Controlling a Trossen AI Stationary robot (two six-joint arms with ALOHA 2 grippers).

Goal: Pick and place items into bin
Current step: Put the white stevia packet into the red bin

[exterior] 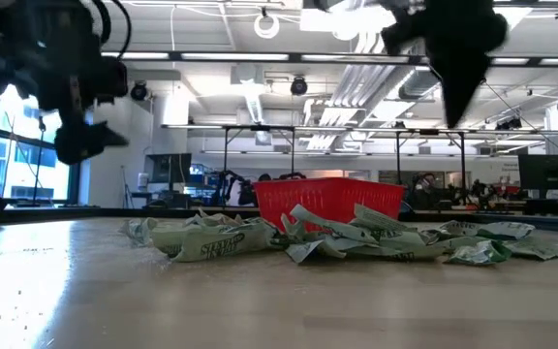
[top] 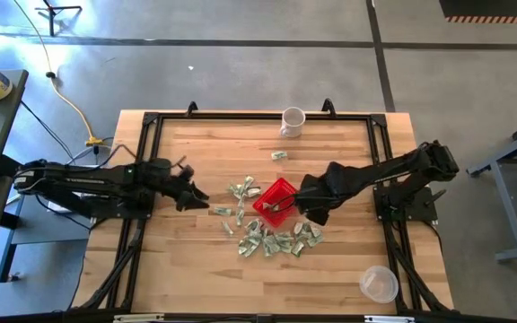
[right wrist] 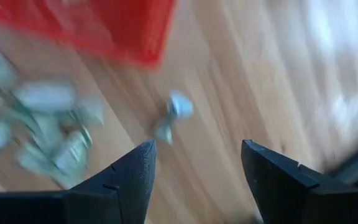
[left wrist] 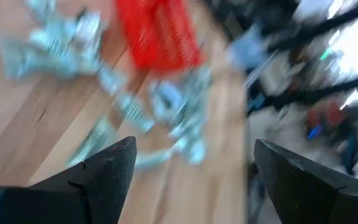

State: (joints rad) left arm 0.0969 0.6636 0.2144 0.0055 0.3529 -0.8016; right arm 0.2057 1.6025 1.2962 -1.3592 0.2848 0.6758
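Dozens of crumpled notes [top: 267, 240] lie scattered on the worktop [top: 196, 269] around the red basket [top: 275, 199], most of them in a loose heap just in front of it, a few on its left side, and one stray well apart toward the white mug [top: 293, 121]. The left pincer [top: 194, 194] hangs above the wood to the left of the basket, its fingers spread wide with nothing between them; the nearest notes [top: 240, 190] lie just beyond its tips, toward the basket. The right pincer [top: 287, 207] sits at the basket's right edge, its fingers parted and empty as its own wrist camera shows, with a small note [right wrist: 174, 115] on the bare wood ahead of the gap. Both arms are close to the pile, but the left one looks nearer to the notes on the basket's left side, while the right one stands closer to the heap in front. A note already rests inside the basket. A clear plastic cup [top: 378, 284] stands apart at the near right corner.
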